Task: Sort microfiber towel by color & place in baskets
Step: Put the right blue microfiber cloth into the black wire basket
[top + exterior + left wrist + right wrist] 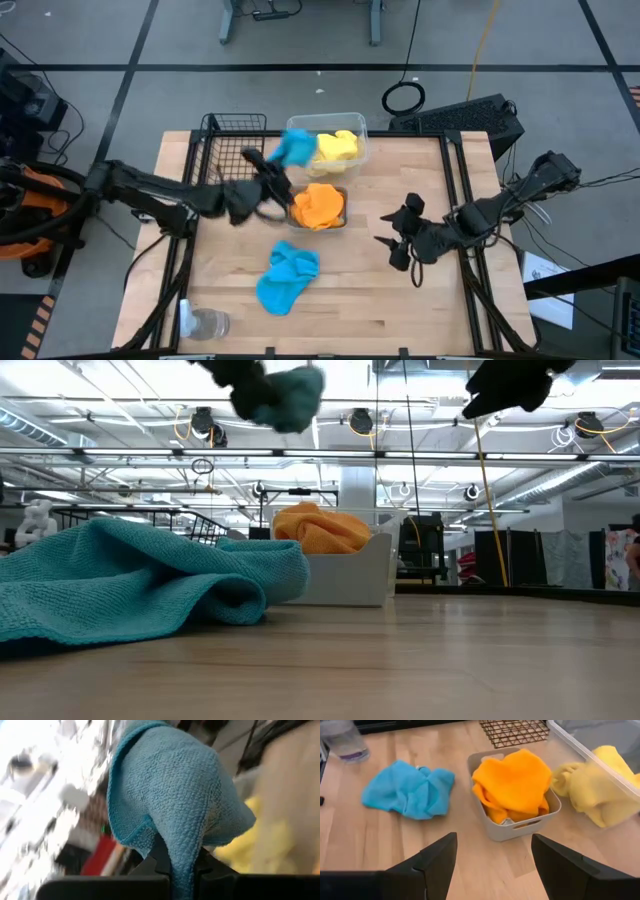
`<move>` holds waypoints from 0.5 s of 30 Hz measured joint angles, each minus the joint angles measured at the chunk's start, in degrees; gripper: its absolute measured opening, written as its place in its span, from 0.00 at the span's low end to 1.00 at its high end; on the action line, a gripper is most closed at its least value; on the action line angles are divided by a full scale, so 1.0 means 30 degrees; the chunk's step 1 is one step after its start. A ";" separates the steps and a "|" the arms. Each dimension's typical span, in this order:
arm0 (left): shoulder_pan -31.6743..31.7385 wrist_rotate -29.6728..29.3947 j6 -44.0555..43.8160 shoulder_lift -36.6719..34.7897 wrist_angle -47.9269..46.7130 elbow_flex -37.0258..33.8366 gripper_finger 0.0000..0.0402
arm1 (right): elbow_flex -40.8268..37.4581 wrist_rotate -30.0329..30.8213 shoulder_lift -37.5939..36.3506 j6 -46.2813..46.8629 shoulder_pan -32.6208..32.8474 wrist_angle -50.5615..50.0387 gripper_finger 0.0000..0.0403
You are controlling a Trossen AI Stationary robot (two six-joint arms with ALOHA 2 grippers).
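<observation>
My left gripper [276, 168] is shut on a blue towel [295, 148], held high between the black wire-mesh basket [232, 135] and the clear plastic tub [352, 125]. Yellow towels [336, 148] lie in the tub. Orange towels [318, 206] fill the small grey tray [506, 832]. A second blue towel [287, 277] lies crumpled on the table's near middle. My right gripper [492, 862] hovers open to the right of the tray, above bare wood, with nothing between its fingers. My left gripper pinches a bunched fold of the blue towel [181, 862] between its two fingers. The fingers come in about level from the table's left. The towel billows out beyond the fingertips [159, 855] and is lifted clear of the table and the baskets.
A clear bottle with a white top is at the near left corner. Bare wood lies to the right of the grey tray and along the near edge. Black rails [455, 165] run along the table's left and right sides.
</observation>
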 joint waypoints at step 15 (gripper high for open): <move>1.1585 1.0730 -1.6601 -0.4598 -1.6593 0.0000 0.03 | 0.0000 0.4753 0.0393 -0.0065 0.2961 -0.0046 0.62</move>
